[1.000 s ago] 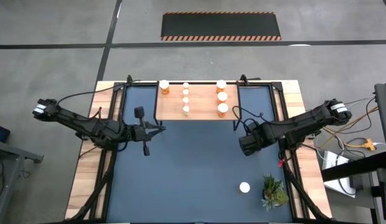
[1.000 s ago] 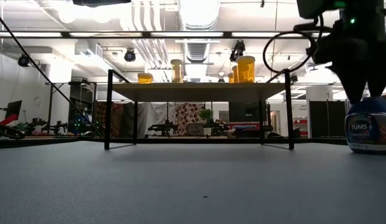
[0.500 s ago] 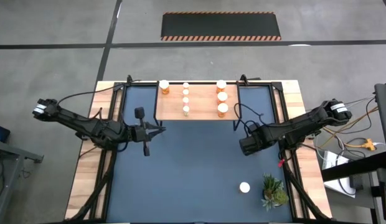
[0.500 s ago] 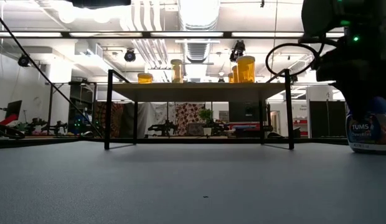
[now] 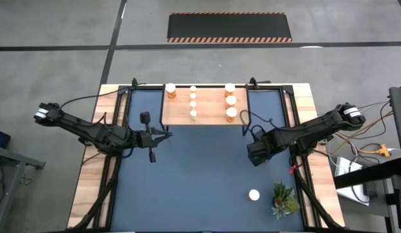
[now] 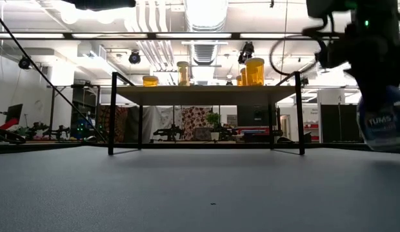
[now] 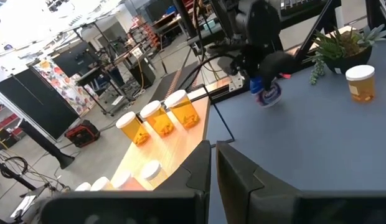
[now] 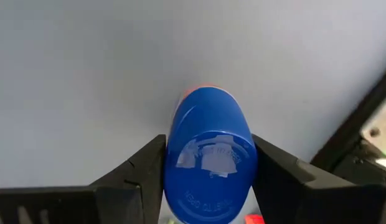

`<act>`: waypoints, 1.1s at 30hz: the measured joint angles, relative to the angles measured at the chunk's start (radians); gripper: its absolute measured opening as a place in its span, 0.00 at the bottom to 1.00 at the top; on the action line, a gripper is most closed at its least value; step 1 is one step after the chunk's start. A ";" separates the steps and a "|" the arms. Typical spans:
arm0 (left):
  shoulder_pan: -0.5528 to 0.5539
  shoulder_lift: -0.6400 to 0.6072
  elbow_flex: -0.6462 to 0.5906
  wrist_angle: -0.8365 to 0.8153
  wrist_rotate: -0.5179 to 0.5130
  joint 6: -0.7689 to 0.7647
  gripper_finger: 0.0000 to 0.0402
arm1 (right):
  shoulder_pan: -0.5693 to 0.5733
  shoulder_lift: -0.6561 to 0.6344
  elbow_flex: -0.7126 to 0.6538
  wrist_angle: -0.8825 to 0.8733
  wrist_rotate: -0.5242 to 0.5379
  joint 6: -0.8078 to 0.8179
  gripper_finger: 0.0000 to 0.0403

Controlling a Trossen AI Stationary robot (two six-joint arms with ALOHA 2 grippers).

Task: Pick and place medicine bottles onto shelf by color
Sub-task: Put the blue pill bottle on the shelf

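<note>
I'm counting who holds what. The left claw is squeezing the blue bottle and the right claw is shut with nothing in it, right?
Not quite, the arms are swapped. The right claw has its fingers around the blue bottle, as the right wrist view shows. The left claw is the one shut with nothing in it, seen in the left wrist view.

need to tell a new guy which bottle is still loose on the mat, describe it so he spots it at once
Start at the dark blue table mat and go to its near right corner, where a small green plant stands. Just left of the plant is a lone orange bottle with a white cap, the only such bottle not on the wooden shelf.
</note>
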 joint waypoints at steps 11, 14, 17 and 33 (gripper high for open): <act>0.000 0.000 -0.009 0.011 0.000 0.001 0.02 | 0.066 0.002 0.304 0.016 -0.058 -0.302 0.45; 0.000 0.000 -0.011 0.011 0.000 0.001 0.02 | 0.064 0.028 0.393 0.040 -0.023 -0.360 0.45; 0.000 0.000 -0.015 0.011 0.000 0.004 0.02 | 0.064 0.093 0.490 0.037 0.001 -0.461 0.45; 0.000 -0.018 -0.037 -0.005 0.000 0.006 0.02 | -0.039 0.577 1.269 -0.209 -0.028 -1.095 0.44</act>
